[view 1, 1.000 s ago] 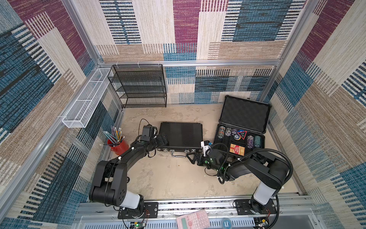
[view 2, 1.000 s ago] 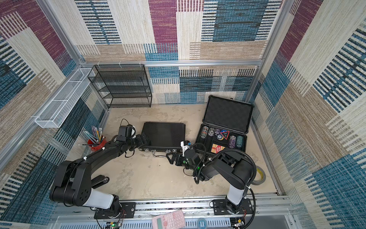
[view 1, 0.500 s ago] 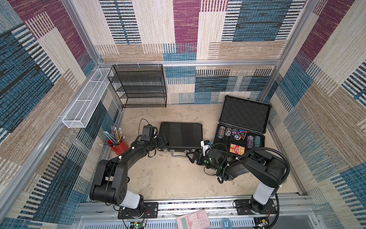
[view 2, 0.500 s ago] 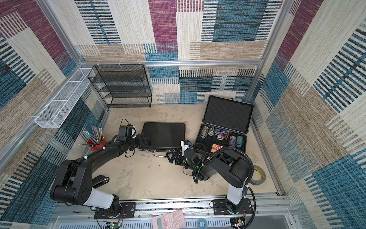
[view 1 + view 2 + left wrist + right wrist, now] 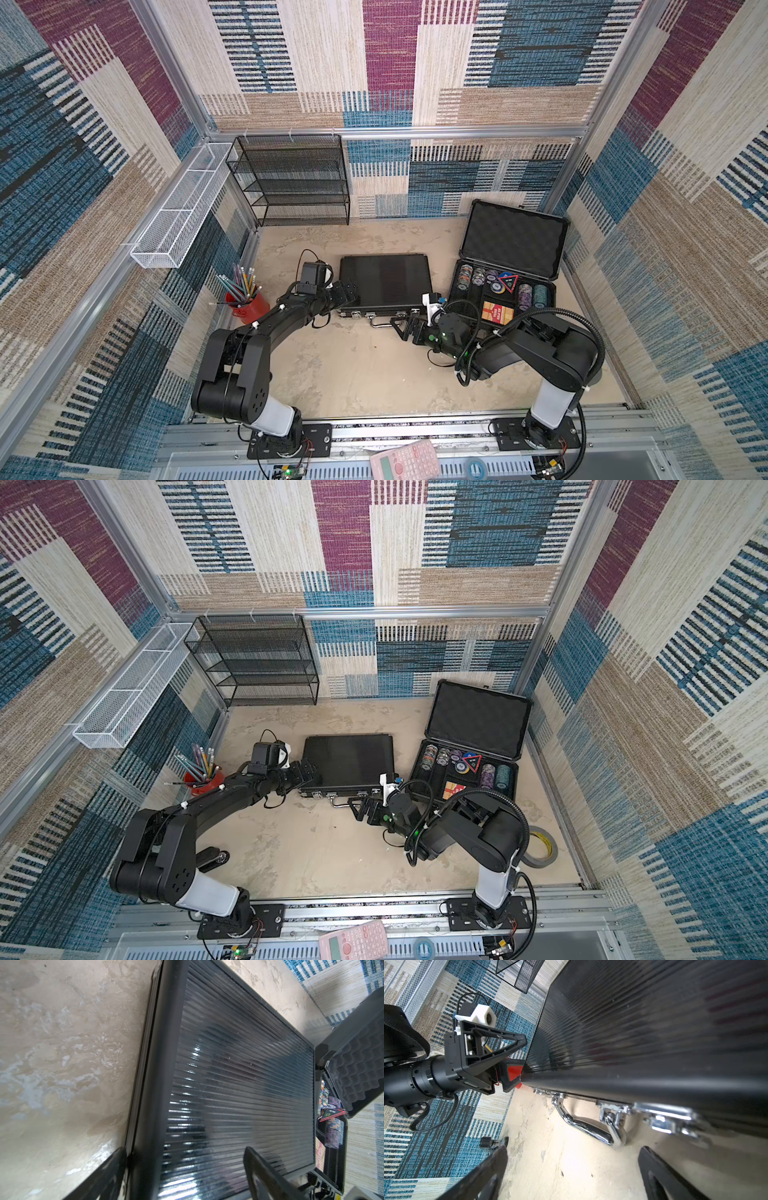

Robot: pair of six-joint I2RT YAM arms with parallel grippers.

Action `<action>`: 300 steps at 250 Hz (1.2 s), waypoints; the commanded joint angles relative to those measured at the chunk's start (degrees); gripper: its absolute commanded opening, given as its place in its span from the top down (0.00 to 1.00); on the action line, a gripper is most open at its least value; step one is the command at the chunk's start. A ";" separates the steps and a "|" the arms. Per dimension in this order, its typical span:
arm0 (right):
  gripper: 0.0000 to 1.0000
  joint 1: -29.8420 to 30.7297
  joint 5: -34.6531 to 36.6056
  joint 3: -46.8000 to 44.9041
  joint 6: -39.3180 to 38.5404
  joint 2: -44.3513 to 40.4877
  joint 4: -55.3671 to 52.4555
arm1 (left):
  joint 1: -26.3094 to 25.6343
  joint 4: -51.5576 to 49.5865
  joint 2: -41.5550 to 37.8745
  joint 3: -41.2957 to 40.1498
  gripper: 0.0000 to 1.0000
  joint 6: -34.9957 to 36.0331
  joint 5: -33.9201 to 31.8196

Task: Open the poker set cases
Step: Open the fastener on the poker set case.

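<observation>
1. The left gripper point(image 5: 346, 292) is spread wide and grasps nothing; its jaws straddle the side edge of the slim black ribbed case point(image 5: 384, 282) near the front corner; one finger point(image 5: 112, 1174) is out over the floor and its partner is above the ribbed lid; whether either touches the case I cannot tell.
2. The right gripper point(image 5: 401, 328) is likewise released, jaws wide apart and empty; it sits low, just in front of that case's front edge; the chrome handle point(image 5: 591, 1132) lies just ahead of its fingertips, and a silver latch point(image 5: 664, 1119) is ahead to one side.
3. The slim black ribbed case lies flat between the two grippers, lid down.
4. The thicker case point(image 5: 515, 237) stands open beside the right gripper's wrist, on the side away from the left gripper; its lid is raised; poker chips point(image 5: 525, 296) and a card deck point(image 5: 494, 312) sit in its base.
5. A red pencil cup point(image 5: 247, 305) stands behind the left gripper, beside its arm.
</observation>
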 commanded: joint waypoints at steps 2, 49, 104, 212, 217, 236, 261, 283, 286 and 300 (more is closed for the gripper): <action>0.00 -0.16 0.62 -0.30 0.72 -0.89 0.42 | 0.04 -1.25 -0.19 1.15 0.11 0.39 -0.21; 0.01 -0.86 2.95 0.44 0.82 -3.71 -7.79 | 0.04 -2.12 -1.70 1.52 0.10 0.74 -1.95; 0.01 -2.94 1.98 0.18 -0.42 -5.60 -11.27 | 0.00 -1.62 -2.12 0.84 0.09 0.25 -1.90; 0.01 -4.66 -1.46 1.35 -1.75 -2.29 -7.10 | -0.01 -2.01 -0.55 1.52 0.10 0.65 -0.60; 0.01 -4.72 -1.62 1.46 -1.88 -2.13 -6.87 | 0.00 -2.69 -0.27 1.85 0.10 0.83 -0.80; 0.01 -4.76 -1.75 2.04 -2.44 -1.83 -6.58 | 0.00 -4.85 0.67 2.87 0.10 1.57 -1.40; 0.00 -4.93 -1.55 2.16 -2.77 -1.90 -5.86 | 0.00 -4.99 1.34 2.74 0.10 1.81 -1.64; 0.01 -5.09 -2.26 2.06 -2.49 -1.91 -4.81 | 0.00 -4.85 2.02 2.57 0.10 1.63 -1.70; 0.01 -5.08 -2.48 2.05 -2.38 -1.91 -4.56 | 0.02 -4.89 2.09 2.61 0.10 1.54 -1.70; 0.01 -5.11 -3.12 1.76 -1.90 -1.75 -3.15 | 0.00 -5.00 2.45 2.54 0.10 1.37 -1.88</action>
